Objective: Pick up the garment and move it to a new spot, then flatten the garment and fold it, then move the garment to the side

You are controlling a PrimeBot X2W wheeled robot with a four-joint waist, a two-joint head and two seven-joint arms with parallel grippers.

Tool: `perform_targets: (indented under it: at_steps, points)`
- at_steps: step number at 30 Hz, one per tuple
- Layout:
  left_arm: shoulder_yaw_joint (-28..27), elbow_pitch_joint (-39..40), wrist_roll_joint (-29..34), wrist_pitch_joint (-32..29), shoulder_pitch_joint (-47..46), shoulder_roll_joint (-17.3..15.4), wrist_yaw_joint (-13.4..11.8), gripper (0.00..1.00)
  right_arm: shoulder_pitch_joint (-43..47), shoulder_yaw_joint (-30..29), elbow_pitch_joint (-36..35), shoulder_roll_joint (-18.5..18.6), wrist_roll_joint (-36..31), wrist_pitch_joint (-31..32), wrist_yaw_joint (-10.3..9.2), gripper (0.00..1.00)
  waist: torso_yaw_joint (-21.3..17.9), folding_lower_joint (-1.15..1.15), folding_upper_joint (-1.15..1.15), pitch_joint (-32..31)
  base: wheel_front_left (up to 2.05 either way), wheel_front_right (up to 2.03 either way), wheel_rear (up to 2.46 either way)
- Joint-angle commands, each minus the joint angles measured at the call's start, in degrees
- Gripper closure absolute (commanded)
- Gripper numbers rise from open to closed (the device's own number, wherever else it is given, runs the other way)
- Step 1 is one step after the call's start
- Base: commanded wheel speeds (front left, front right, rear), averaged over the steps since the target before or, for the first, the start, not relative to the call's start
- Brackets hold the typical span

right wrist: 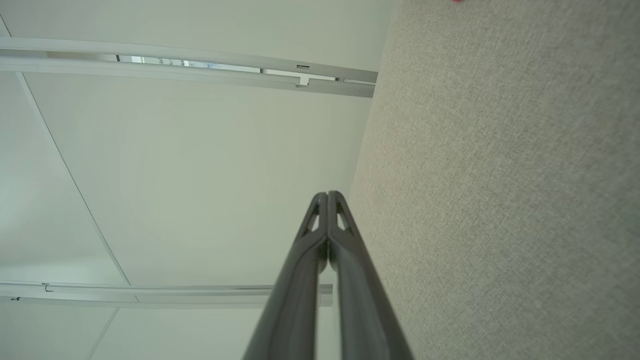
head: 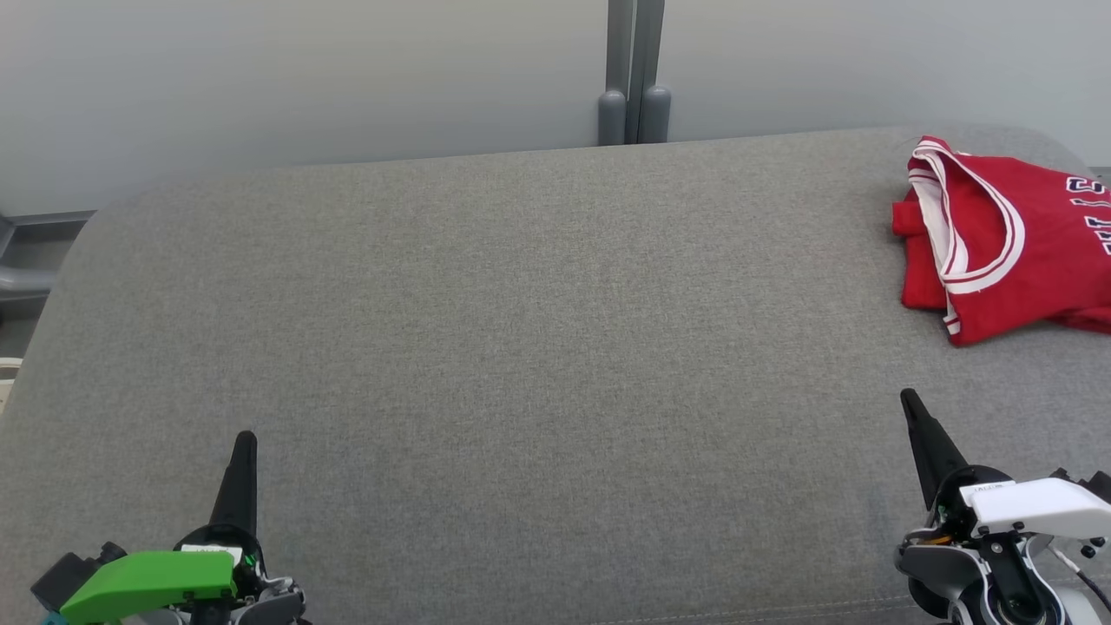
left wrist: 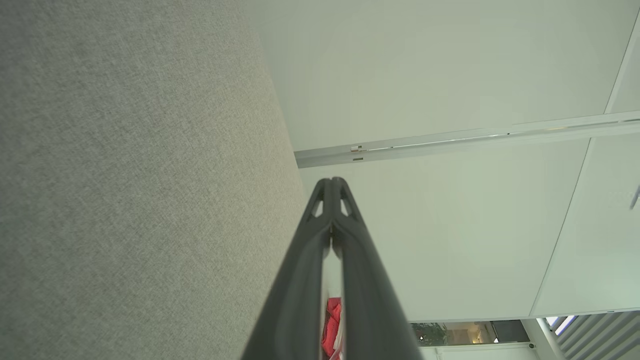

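The garment (head: pixel 1007 234), a red jersey with white trim and lettering, lies folded at the far right of the grey fabric surface (head: pixel 521 347), partly cut off by the frame edge. My left gripper (head: pixel 246 438) rests shut at the lower left, far from the jersey, with nothing in it. Shut and empty too, my right gripper (head: pixel 909 398) stands at the lower right, a short way in front of the jersey. In the left wrist view the shut fingers (left wrist: pixel 332 181) point past the surface edge, with a sliver of red garment (left wrist: pixel 332 325) between them. The right wrist view shows shut fingers (right wrist: pixel 327 194) beside the surface.
The grey surface (right wrist: pixel 500 200) ends at a rounded far edge, with a pale wall (head: pixel 304 78) behind. A grey post (head: pixel 634 78) rises behind the far edge at the middle. Grey pipework (head: pixel 22 278) shows off the left edge.
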State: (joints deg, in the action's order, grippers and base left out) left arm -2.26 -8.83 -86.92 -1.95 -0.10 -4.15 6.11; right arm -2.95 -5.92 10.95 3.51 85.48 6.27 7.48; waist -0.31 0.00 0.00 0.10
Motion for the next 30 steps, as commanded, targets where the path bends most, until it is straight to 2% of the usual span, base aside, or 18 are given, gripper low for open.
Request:
perform_targets:
  at_steps: [1,18,30]
  points:
    - [-0.58,0.09,-1.44,-0.39,-1.12,0.34,0.64,1.00,0.21,-0.31,-0.38,0.17,1.55,0.47,0.03,1.00,0.03,0.00,0.00,0.01,0.00,0.00,0.00]
    - [-1.93,-0.21,-6.46,-2.01,-1.62,0.99,1.62,1.00,0.46,-1.47,-0.36,0.06,8.08,2.08,0.02,1.00,0.30,0.00,0.00,0.06,0.00,0.00,0.00]
    - [-2.02,-0.21,-6.37,-2.04,-1.63,1.05,1.63,1.00,0.44,-1.60,-0.33,-0.04,7.79,2.18,0.02,1.00,0.31,0.00,0.00,0.06,0.00,0.00,0.00]
